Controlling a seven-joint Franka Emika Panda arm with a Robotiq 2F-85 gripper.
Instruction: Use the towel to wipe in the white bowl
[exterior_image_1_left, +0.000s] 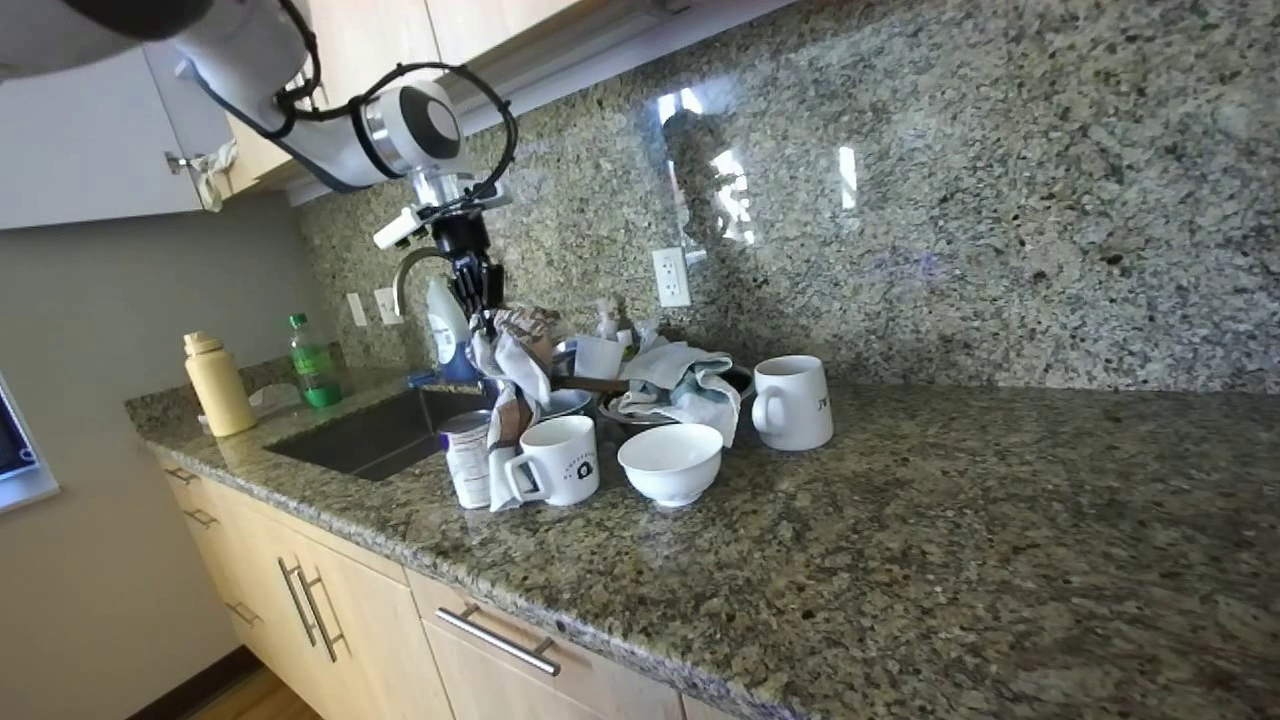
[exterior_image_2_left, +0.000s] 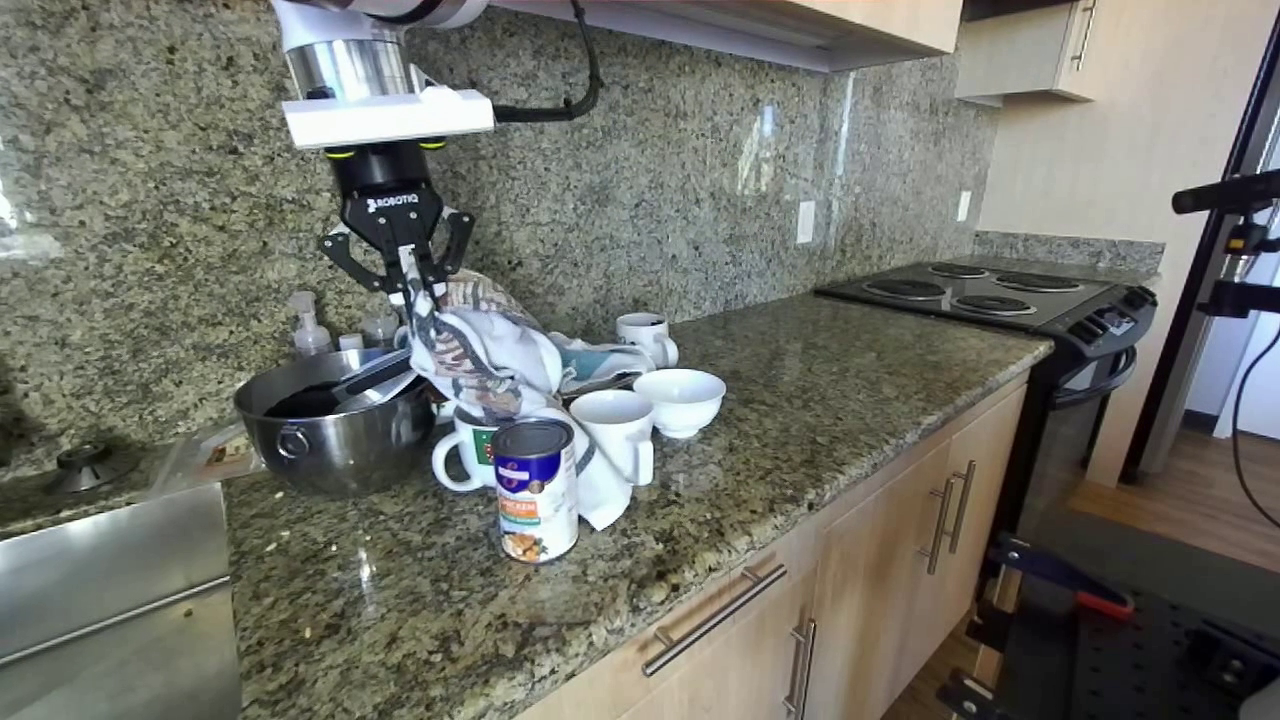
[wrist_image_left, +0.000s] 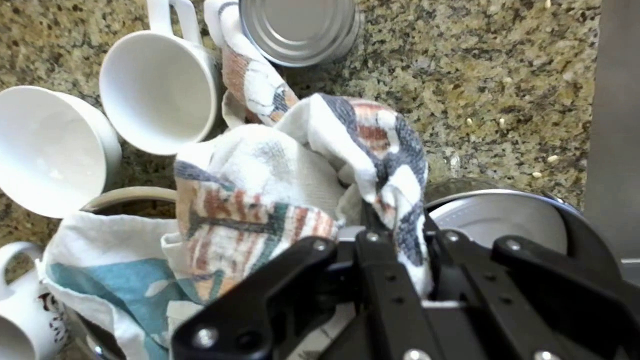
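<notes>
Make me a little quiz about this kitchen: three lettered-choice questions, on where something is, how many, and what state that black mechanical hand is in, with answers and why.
1. Where is the round white ceramic bowl relative to the nearest white ceramic mug?
A. Inside it
B. On top of it
C. Beside it

2. How many coil burners show on the black electric stove?
A. Four
B. Two
C. Seven

3. How is the black mechanical hand?
A. Open, holding nothing
B. Closed on the patterned white-and-rust cloth towel
C. Closed on the bowl's rim

1: C, they stand side by side in both exterior views.
2: A, four separate coils show in an exterior view.
3: B, pinched towel folds show in the wrist view.
</notes>
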